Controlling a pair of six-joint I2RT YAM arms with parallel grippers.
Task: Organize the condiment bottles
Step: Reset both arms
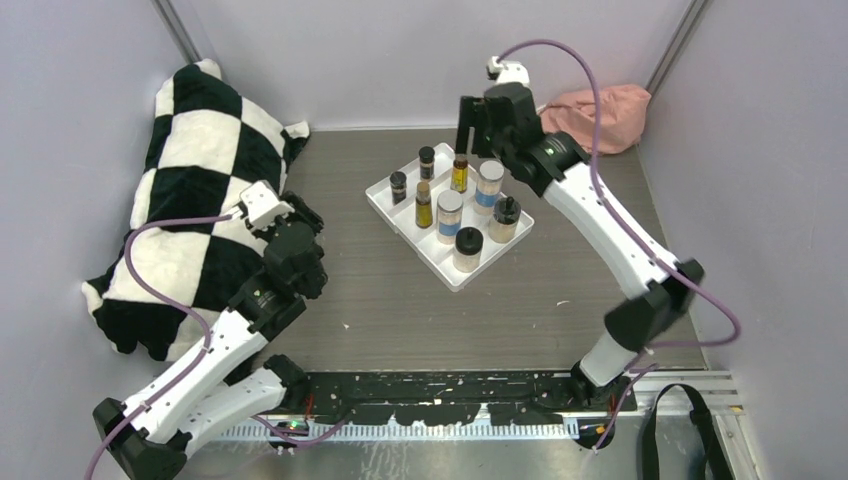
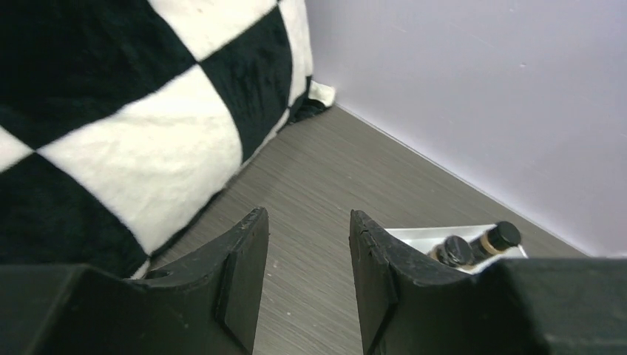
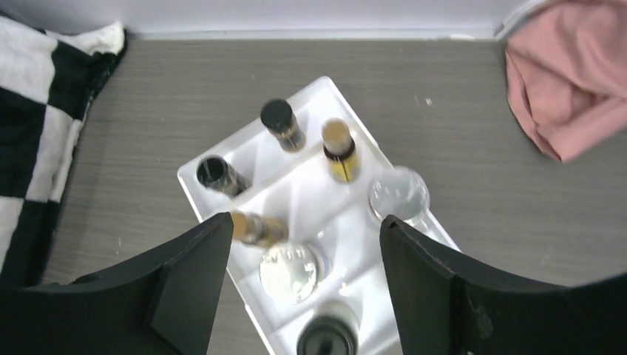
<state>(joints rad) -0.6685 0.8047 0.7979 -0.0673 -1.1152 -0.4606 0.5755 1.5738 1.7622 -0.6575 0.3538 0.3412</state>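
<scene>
Grey table — white tray at centre, all eight bottles upright in its compartments. My right gripper: above the tray's far end, jaws spread, empty. My left gripper: beside the checkered cushion, jaws parted, empty. Pink cloth — far right corner.
</scene>
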